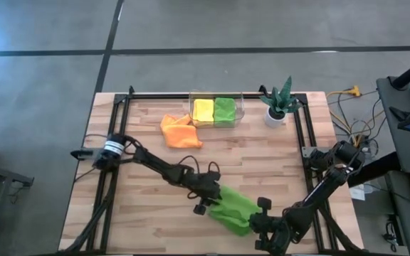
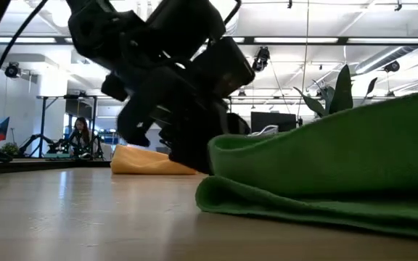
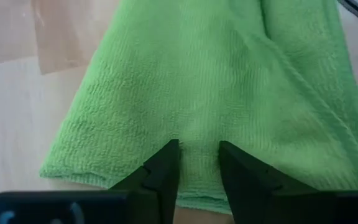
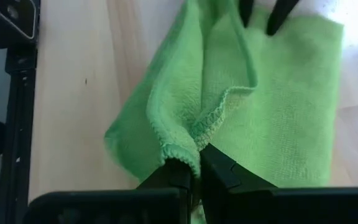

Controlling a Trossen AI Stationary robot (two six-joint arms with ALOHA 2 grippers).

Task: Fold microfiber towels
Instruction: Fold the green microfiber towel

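A lime green microfiber towel (image 1: pixel 233 210) lies folded over on the wooden table near its front edge, between my two grippers. My left gripper (image 3: pixel 199 149) comes from the table's left. It is open by a narrow gap, with its fingertips over the towel's left edge (image 3: pixel 197 199); it also shows in the low view (image 2: pixel 187 138). My right gripper (image 4: pixel 194 163) is at the towel's right end (image 1: pixel 256 224), shut on it. An orange towel (image 1: pixel 180 130) lies crumpled at the back left. A yellow towel (image 1: pixel 203 109) and a green one (image 1: pixel 224 110) sit in a clear bin. My left gripper has its fingertips (image 3: pixel 166 155) on or just over the top layer, close to the towel's edge. No cloth is gathered between them, and I cannot tell whether they touch it. My right gripper pinches a bunched stretch of the stitched hem (image 4: pixel 194 140) between its two fingers, slanting down from the table's right. Several layers seem gathered there. The cloth rises at this end, and its far part lies flat on the table.
The clear bin (image 1: pixel 238 99) stands at the table's back middle. A spiky green plant in a white pot (image 1: pixel 276 107) is at the back right. A black frame rail (image 1: pixel 301 135) runs along the table's sides. Bare wood lies left of the green towel.
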